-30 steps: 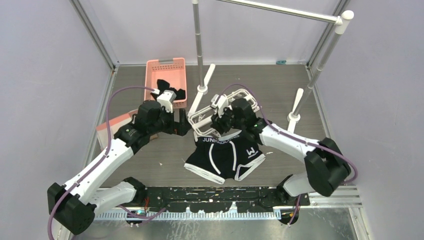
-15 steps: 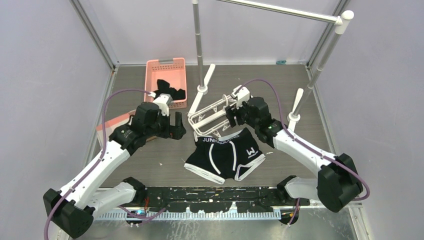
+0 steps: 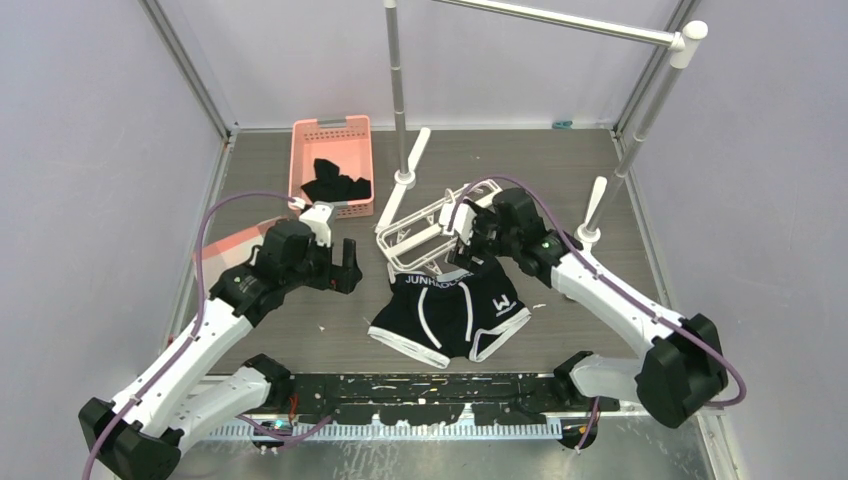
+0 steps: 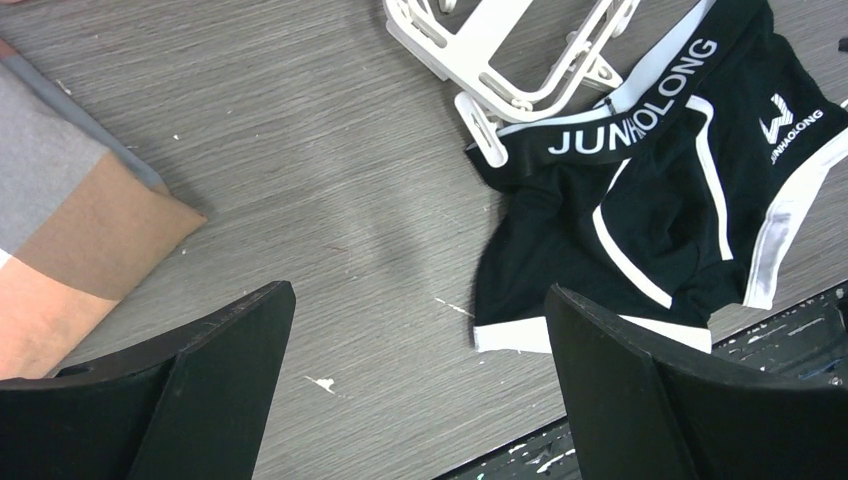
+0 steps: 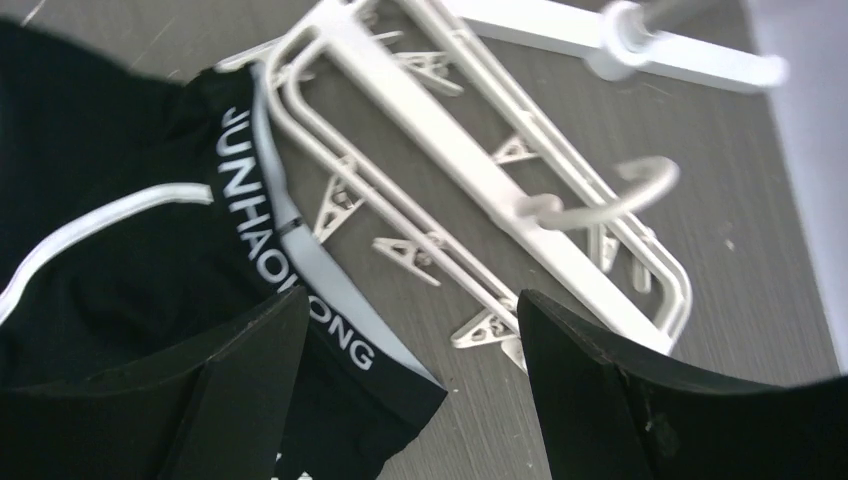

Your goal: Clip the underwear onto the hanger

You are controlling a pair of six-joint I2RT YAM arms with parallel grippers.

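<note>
Underwear (image 3: pixel 450 315): flat on the table, waistband touching the hanger's near edge.
Hanger (image 3: pixel 420 228): lying just behind the waistband.
Right gripper (image 3: pixel 465 238): above hanger and waistband, fingers apart, holding nothing.
Left gripper (image 3: pixel 345 267): left of the underwear, fingers wide, empty.
Pink basket (image 3: pixel 306 150): far left, containing black garments.

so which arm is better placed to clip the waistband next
Right, probably. The right end effector hovers open over the hanger, where the underwear waistband lies against its frame. The left end effector, also open, sits off to the side, away from both.
</note>
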